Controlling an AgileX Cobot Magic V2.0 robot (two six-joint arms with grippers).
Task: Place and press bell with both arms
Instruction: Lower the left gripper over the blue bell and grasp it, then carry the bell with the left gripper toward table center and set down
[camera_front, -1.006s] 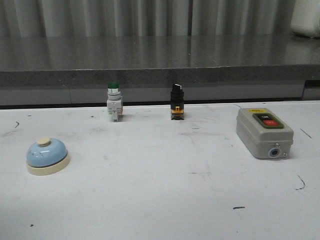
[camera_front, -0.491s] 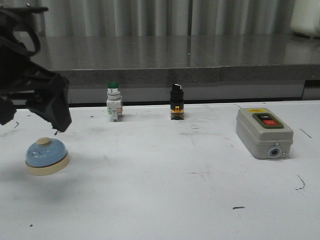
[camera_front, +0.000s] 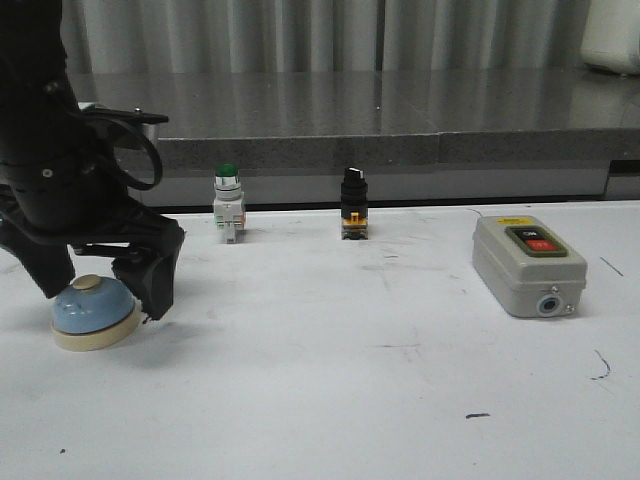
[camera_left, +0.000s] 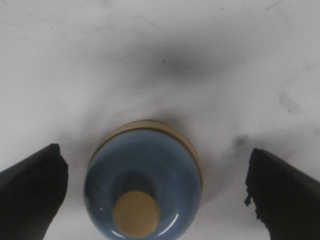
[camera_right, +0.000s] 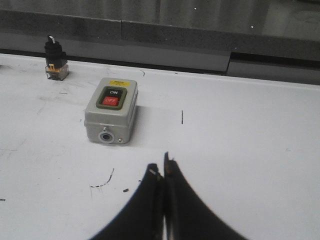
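Note:
The light-blue bell (camera_front: 92, 308) with cream base and cream button sits on the white table at the front left. It also shows in the left wrist view (camera_left: 143, 185), upright. My left gripper (camera_front: 100, 290) is open and low over the bell, one finger on each side of it with a gap to each. In the left wrist view the gripper (camera_left: 155, 192) has black fingertips (camera_left: 35, 185) wide apart, not touching the bell. My right gripper (camera_right: 162, 172) is shut and empty, above bare table near the grey switch box. It is out of the front view.
A grey switch box (camera_front: 528, 265) with black and red buttons lies at the right, also in the right wrist view (camera_right: 111, 110). A green-capped push button (camera_front: 228, 205) and a black selector switch (camera_front: 353, 205) stand at the table's back. A raised grey ledge (camera_front: 350, 150) runs behind.
My left arm came in from the upper left, moved right and down, and now straddles the bell. The bell has not moved.

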